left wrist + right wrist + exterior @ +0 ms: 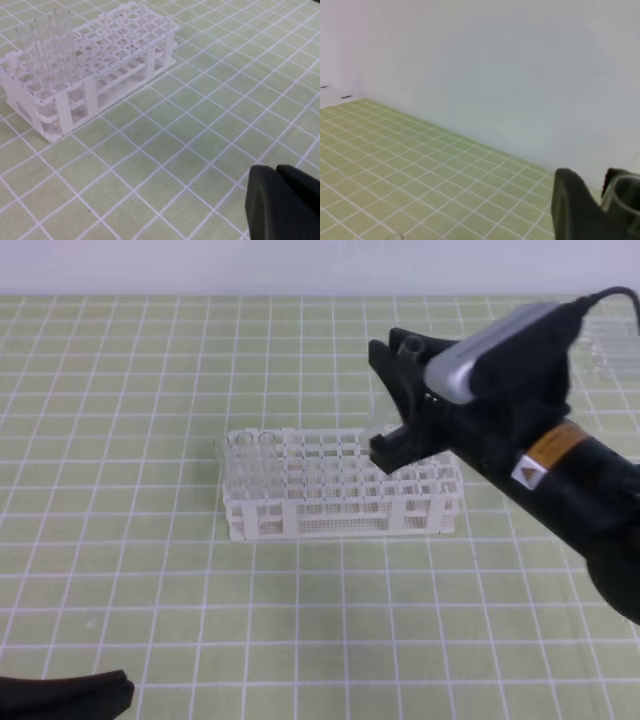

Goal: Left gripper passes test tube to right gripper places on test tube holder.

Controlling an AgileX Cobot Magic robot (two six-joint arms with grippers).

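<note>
Green mat w/ white grid lines [150, 570] covers the whole work surface. White test tube holder [340, 490] sits on it, center-back, w/ a few clear tubes [50, 45] upright at one end. Faint clear item [610, 345] far right, too blurred to ID.

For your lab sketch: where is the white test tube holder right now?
In the exterior high view, the test tube holder sits mid-table, its right end under the right end effector.

Tubes [47, 47] seemingly block the holder's [340, 502] left end only.
</note>
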